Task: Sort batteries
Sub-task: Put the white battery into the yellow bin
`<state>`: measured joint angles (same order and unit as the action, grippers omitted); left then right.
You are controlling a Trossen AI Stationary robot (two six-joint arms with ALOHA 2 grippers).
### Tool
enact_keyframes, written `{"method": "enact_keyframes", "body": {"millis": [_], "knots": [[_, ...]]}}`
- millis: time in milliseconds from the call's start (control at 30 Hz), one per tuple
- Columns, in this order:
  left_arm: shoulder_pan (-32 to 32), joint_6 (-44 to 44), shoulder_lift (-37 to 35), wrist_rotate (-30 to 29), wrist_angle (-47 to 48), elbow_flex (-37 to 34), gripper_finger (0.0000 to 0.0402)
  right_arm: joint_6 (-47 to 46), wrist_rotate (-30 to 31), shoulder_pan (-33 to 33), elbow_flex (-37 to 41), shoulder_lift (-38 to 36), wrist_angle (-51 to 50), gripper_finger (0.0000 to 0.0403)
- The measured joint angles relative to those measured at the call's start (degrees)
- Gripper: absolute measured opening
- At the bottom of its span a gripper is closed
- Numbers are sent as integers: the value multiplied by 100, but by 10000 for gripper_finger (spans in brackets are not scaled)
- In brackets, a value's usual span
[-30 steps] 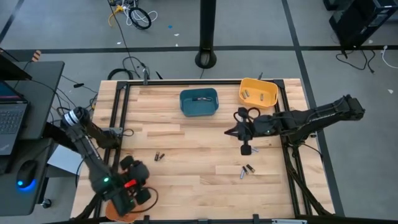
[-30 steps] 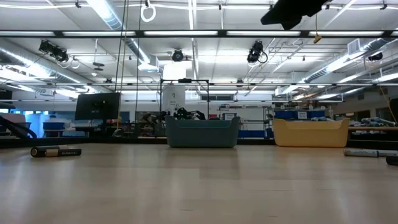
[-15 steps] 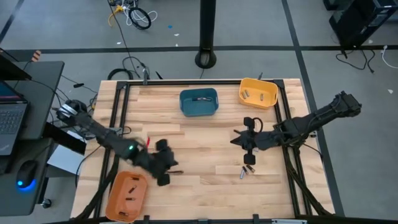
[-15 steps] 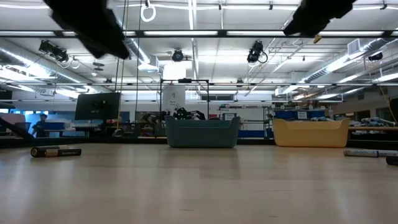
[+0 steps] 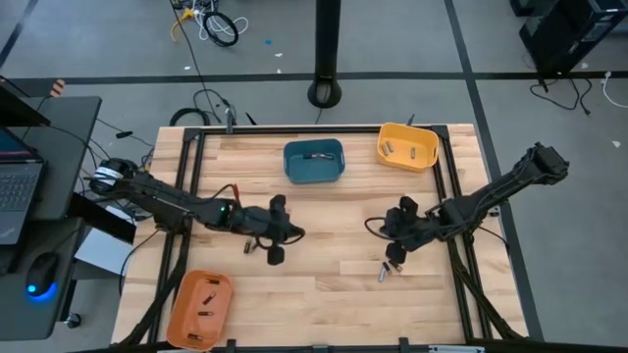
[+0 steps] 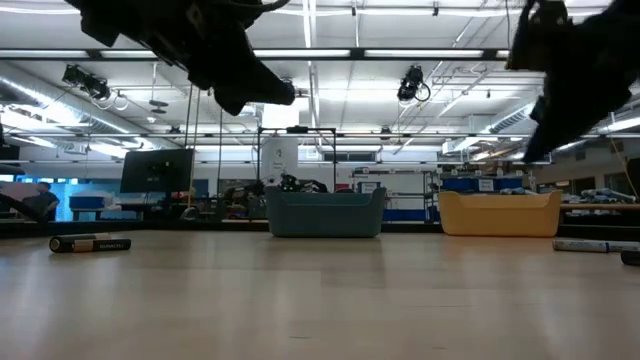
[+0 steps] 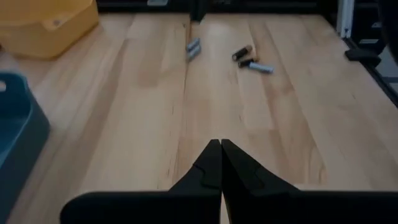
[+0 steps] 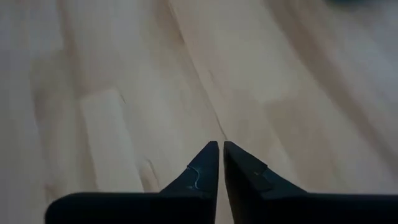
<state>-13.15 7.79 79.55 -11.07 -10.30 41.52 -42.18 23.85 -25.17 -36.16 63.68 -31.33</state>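
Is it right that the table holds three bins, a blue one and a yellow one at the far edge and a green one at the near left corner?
Not quite. The high view shows the near-left bin is orange, not green. The blue bin and the yellow bin do sit at the table's far edge.

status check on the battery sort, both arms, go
Left gripper shut, empty, above bare table left of centre. Right gripper near shut, empty, over pair at right. Nothing blocking.

Blue bin, yellow bin along far table edge; orange bin near corner.
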Motion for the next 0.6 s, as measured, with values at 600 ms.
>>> {"method": "enact_keyframes", "body": {"millis": [600], "knots": [[93, -565, 0, 55, -242, -13, 5, -1066, -742, -450, 96, 452, -258, 119]]}}
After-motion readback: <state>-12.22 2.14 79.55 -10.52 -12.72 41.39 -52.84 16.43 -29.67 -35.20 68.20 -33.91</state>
